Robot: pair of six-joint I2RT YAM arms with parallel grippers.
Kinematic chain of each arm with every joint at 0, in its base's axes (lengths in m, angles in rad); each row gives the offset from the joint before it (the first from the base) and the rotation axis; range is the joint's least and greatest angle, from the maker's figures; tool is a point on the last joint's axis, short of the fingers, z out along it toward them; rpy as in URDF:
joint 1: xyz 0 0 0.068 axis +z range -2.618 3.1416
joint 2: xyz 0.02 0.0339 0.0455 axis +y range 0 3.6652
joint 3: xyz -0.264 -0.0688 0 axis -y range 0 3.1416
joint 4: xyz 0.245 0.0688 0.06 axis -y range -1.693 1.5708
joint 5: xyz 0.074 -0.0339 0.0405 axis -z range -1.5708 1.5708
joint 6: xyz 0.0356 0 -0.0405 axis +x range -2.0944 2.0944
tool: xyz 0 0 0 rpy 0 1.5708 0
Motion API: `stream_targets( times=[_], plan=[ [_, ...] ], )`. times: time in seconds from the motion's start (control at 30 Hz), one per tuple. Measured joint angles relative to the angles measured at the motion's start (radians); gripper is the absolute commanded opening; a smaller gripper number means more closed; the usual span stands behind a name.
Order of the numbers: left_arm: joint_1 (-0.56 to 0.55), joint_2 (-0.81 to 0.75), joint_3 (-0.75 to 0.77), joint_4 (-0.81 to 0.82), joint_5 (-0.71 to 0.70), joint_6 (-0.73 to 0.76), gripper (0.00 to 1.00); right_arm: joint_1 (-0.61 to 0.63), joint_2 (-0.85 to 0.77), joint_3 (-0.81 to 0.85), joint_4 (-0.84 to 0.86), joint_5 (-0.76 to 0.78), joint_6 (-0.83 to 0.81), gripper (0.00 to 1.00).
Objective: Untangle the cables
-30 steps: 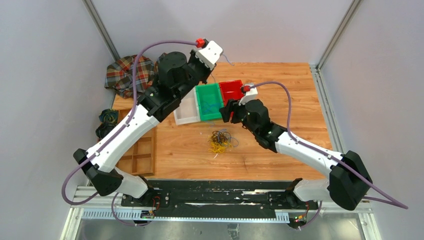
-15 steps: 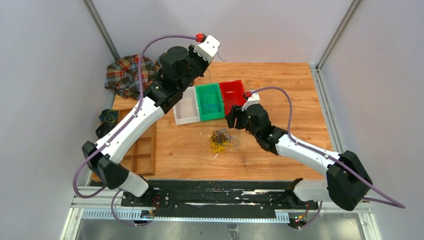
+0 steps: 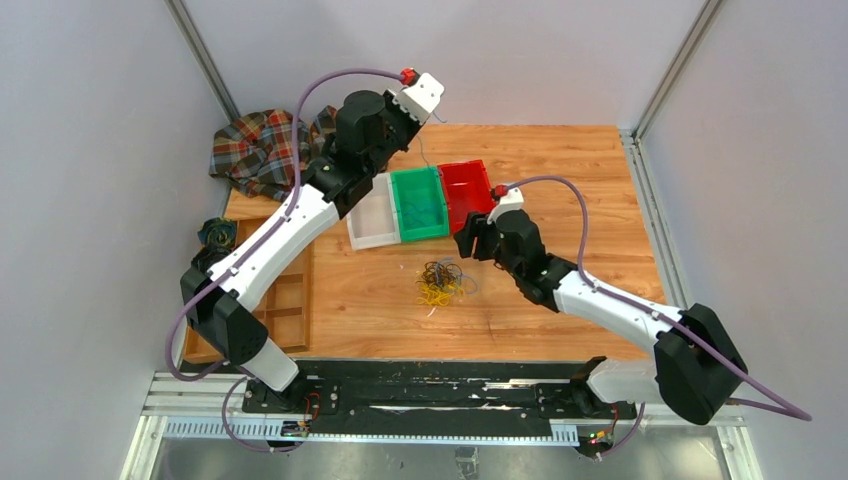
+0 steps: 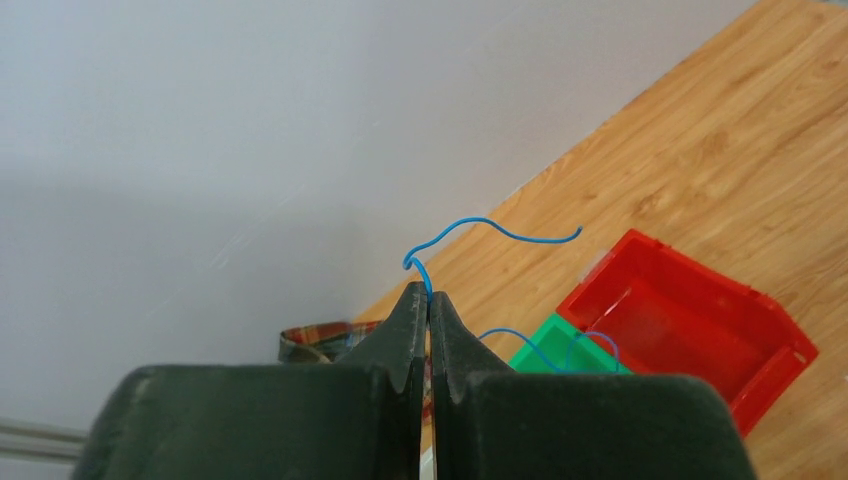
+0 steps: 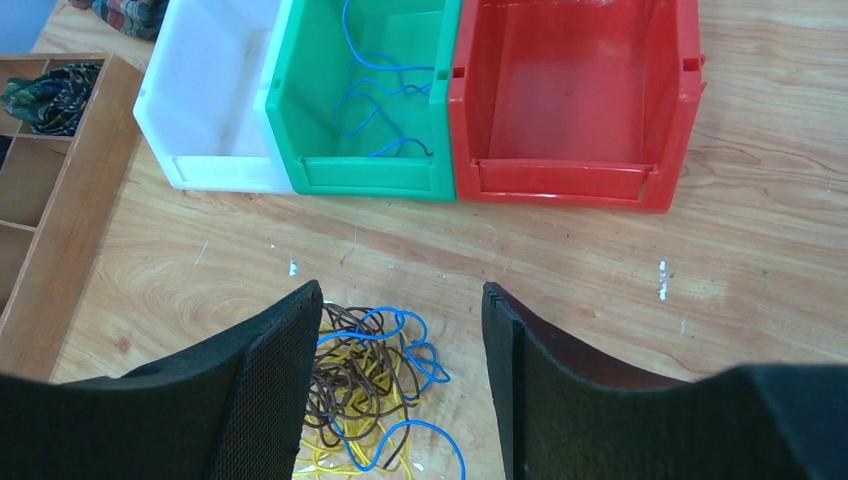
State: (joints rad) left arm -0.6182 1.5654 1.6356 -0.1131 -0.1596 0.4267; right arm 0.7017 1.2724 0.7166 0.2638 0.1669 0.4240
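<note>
High over the back of the table point(image 3: 570, 160), the left gripper point(image 4: 428, 300) is pinching one blue cable point(image 4: 500, 228), arm stretched upward, while the right gripper point(image 5: 400, 300) is hovering open above the tangled cables point(image 5: 375, 400).

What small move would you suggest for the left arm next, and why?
Probably lower the left gripper toward the green bin and open it: its jaws are shut on a blue cable held high near that bin, where other blue strands already lie.
</note>
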Motion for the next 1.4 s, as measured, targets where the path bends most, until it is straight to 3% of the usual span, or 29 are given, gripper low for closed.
stream_targets(
  times=[0.53,0.8,1.03,1.4],
  plan=[
    [0.029,0.043,-0.099,-0.011,0.017,0.064,0.0,-0.037,-0.042,-0.043,-0.001,-0.001,0.014,0.59],
    [0.029,0.163,-0.081,-0.11,0.017,0.056,0.01,-0.077,-0.098,-0.066,-0.008,0.002,0.034,0.59],
    [0.029,0.197,-0.183,-0.079,0.005,0.128,0.0,-0.119,-0.128,-0.072,-0.013,0.006,0.046,0.58],
    [0.028,0.399,-0.147,-0.044,0.035,0.169,0.0,-0.144,-0.082,-0.074,-0.024,0.001,0.059,0.57]
  ],
)
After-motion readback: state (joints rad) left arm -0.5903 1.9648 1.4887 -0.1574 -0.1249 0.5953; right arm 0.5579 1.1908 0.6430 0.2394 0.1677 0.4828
